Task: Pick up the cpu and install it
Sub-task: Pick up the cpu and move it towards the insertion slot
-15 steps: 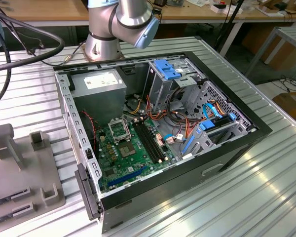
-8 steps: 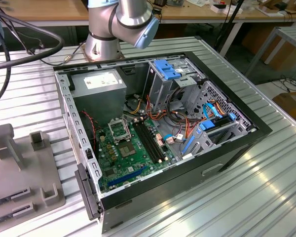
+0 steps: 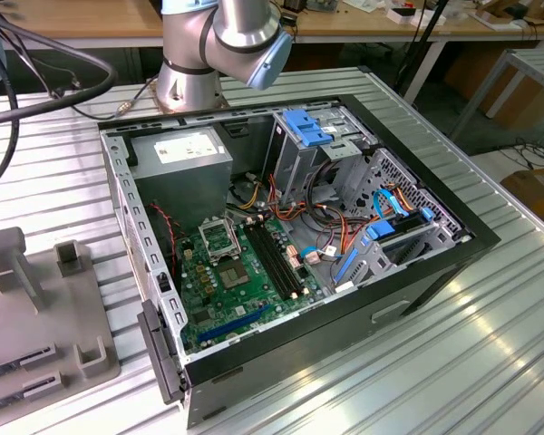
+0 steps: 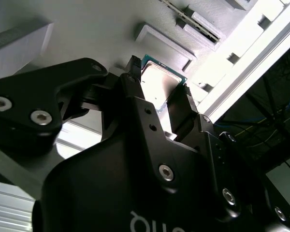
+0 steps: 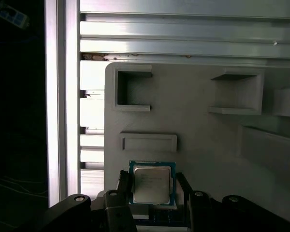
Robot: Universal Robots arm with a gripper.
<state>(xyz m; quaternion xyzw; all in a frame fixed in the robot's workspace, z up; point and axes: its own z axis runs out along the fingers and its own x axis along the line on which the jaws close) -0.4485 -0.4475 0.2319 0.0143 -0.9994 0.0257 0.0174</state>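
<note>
My gripper (image 5: 152, 180) is pinching the cpu (image 5: 152, 183) by opposite edges, seemingly snug, holding it level at the grey tray (image 5: 208, 140).

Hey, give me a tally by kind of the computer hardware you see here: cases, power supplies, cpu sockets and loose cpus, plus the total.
computer case: 1
power supply: 1
cpu socket: 1
cpu: 1
Total: 4

Ribbed metal table (image 3: 490, 362), open computer case (image 3: 363, 313), grey fixture tray (image 3: 63, 317)
</note>
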